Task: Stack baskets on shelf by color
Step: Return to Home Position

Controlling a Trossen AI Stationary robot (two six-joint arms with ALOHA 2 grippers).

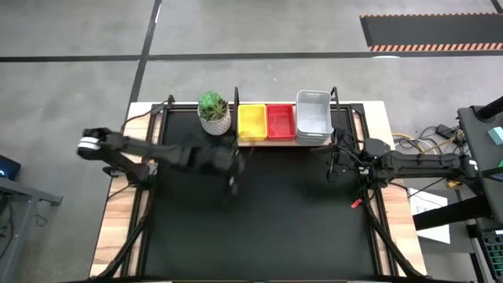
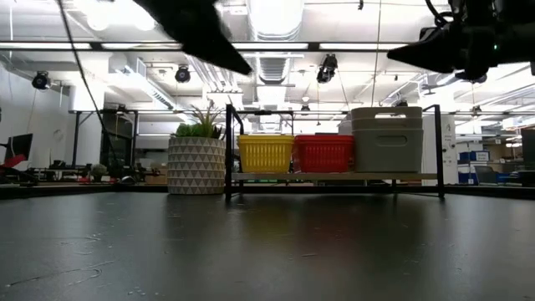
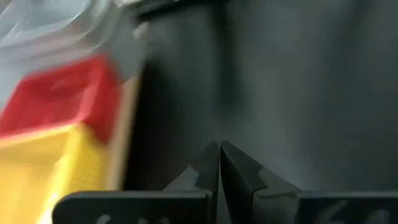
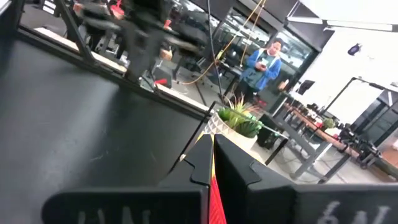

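Observation:
On the wooden shelf (image 2: 334, 176) at the table's far edge, four baskets stand on their bottoms. They are a yellow basket (image 1: 251, 122), a red basket (image 1: 280, 120) and two stacked grey-white baskets (image 1: 313, 116). My left gripper (image 1: 233, 181) hangs over the black table just near the shelf's left end, shut and holding nothing (image 3: 219, 163). Its wrist view shows the yellow basket (image 3: 37, 171), the red basket (image 3: 62, 99) and the grey-white baskets (image 3: 50, 31). My right gripper (image 1: 334, 167) is shut and raised by the shelf's right end, also with nothing in it (image 4: 211, 155).
A white patterned plant pot (image 1: 214, 115) stands left of the shelf, close to my left arm. A small red object (image 1: 355, 203) lies by the table's right edge. The black tabletop (image 1: 259, 228) spreads out on the near side. A person (image 4: 264, 62) stands in the room beyond.

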